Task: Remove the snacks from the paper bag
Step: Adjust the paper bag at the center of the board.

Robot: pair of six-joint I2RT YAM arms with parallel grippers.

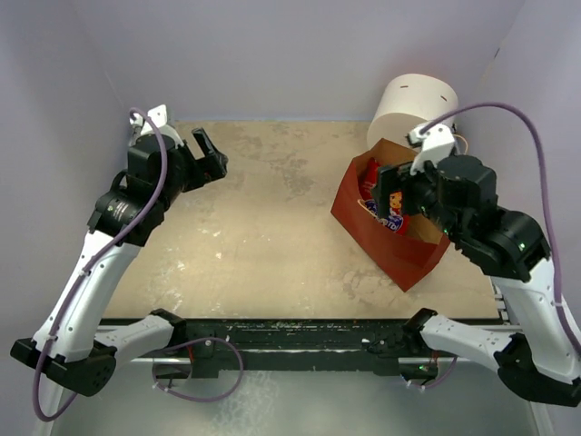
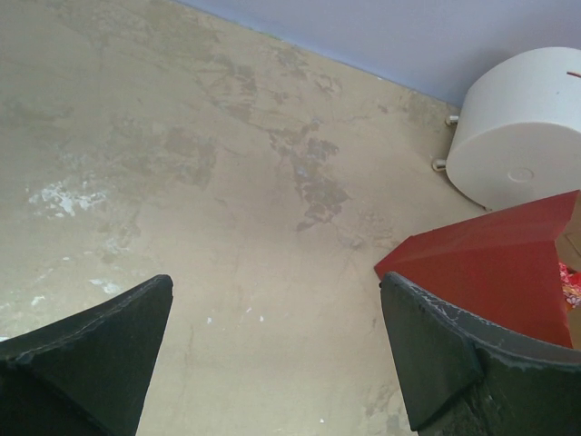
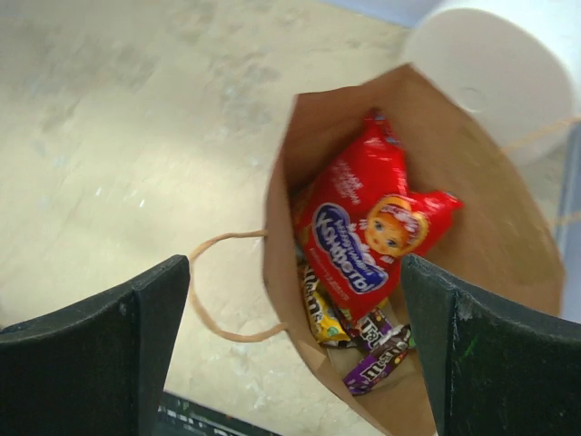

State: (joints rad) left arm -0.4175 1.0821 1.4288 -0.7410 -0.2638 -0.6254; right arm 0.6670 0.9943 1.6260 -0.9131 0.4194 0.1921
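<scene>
The paper bag (image 1: 372, 243) sits open at the table's right, just near of a white cylinder (image 1: 416, 107). My right wrist view sees inside: a red cartoon bag (image 3: 368, 232) over yellow wrappers (image 3: 322, 313) and a purple packet (image 3: 377, 363). My right gripper (image 3: 292, 272) hangs spread above it, and my left gripper (image 2: 274, 286) is spread and empty at far left.

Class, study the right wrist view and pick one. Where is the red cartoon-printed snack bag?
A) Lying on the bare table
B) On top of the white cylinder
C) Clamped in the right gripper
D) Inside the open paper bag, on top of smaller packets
D: the red cartoon-printed snack bag lies inside the paper bag over the smaller packets, and the right gripper hangs open above it, holding nothing.
</scene>
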